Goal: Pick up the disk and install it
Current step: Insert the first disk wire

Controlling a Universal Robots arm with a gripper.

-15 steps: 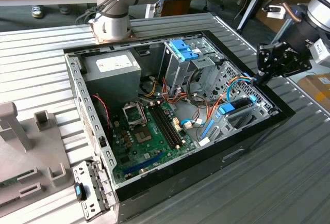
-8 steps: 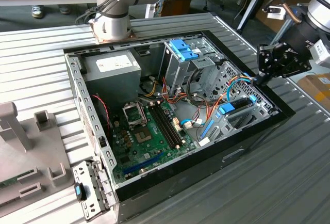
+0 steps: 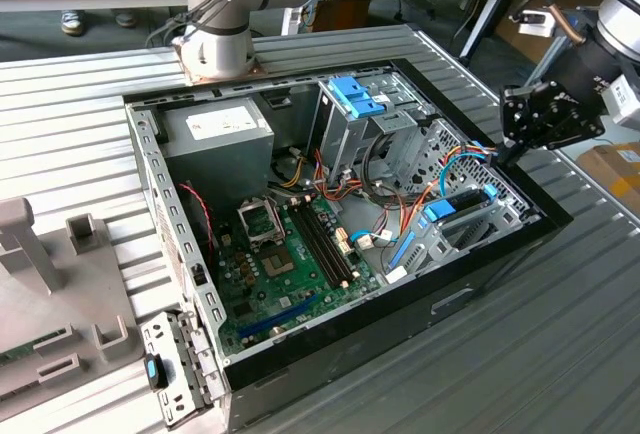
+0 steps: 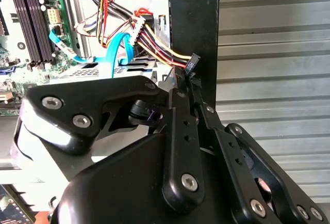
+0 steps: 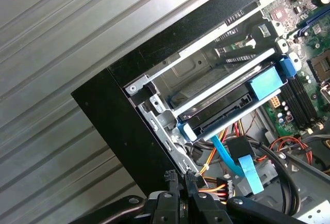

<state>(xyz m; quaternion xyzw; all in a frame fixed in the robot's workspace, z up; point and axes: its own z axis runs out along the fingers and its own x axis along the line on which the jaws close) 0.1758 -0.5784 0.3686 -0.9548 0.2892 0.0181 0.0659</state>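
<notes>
Blue-framed disk (image 5: pixel 227 105) fills its bay (image 5: pixel 203 66) in the first wrist view.

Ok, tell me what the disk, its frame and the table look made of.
The disk has a body that looks like bare grey metal, with a dull sheen and brighter edge rails. Its frame is bright blue and matte with moulded tabs, so likely plastic. The table is ribbed and silver with streaky reflections, probably aluminium or steel; the look leaves that open.

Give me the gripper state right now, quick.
Gripper: closed, holding a cable connector, at the edge of the computer case; the disk lies in its bay.
</notes>
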